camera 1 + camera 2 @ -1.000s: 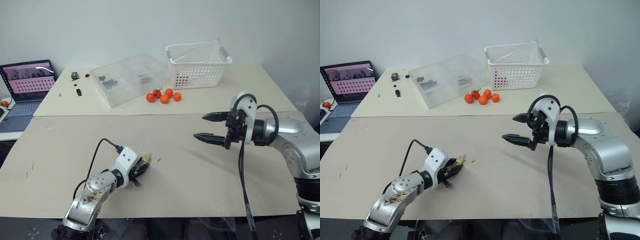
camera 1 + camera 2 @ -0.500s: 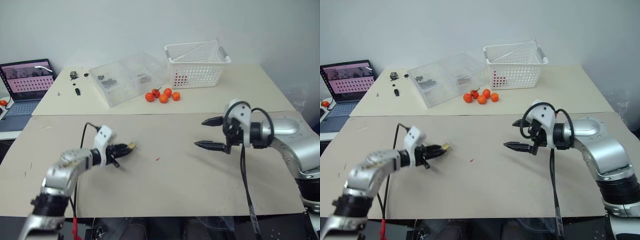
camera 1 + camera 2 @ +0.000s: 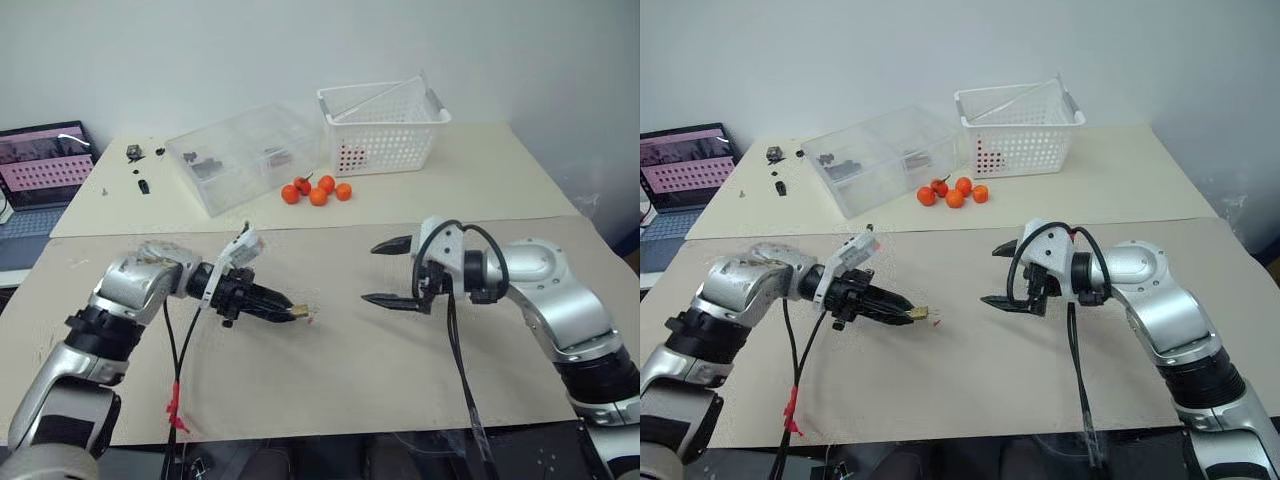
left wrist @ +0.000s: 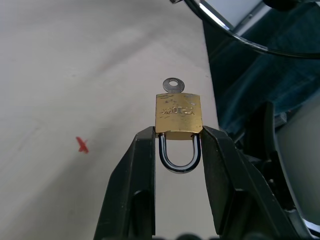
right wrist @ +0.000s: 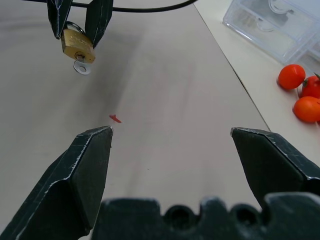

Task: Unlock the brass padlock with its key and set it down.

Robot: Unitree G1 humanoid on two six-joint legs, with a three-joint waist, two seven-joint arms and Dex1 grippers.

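Note:
My left gripper (image 3: 283,311) is lifted over the tan table (image 3: 400,370) and points to the right. It is shut on the brass padlock (image 4: 178,112), its fingers (image 4: 142,150) pinching the body's lower sides beside the shackle. The key (image 4: 173,85) sticks out of the padlock's far end, with its round head showing. My right gripper (image 3: 370,272) hovers a short way right of the padlock, facing it. Its jaws are open wide and hold nothing. From the right wrist view the padlock (image 5: 78,45) and key (image 5: 81,66) hang between the left gripper's fingertips.
A tiny red speck (image 3: 312,320) lies on the table under the padlock. At the back stand a clear plastic box (image 3: 245,155), a white basket (image 3: 378,127) and several tomatoes (image 3: 315,192). A laptop (image 3: 40,165) sits at the far left beside small dark parts (image 3: 135,155).
My left arm has lifted off the table and swung its gripper round to point right, still gripping the padlock. The right gripper has drifted left and slightly down towards it, still open.

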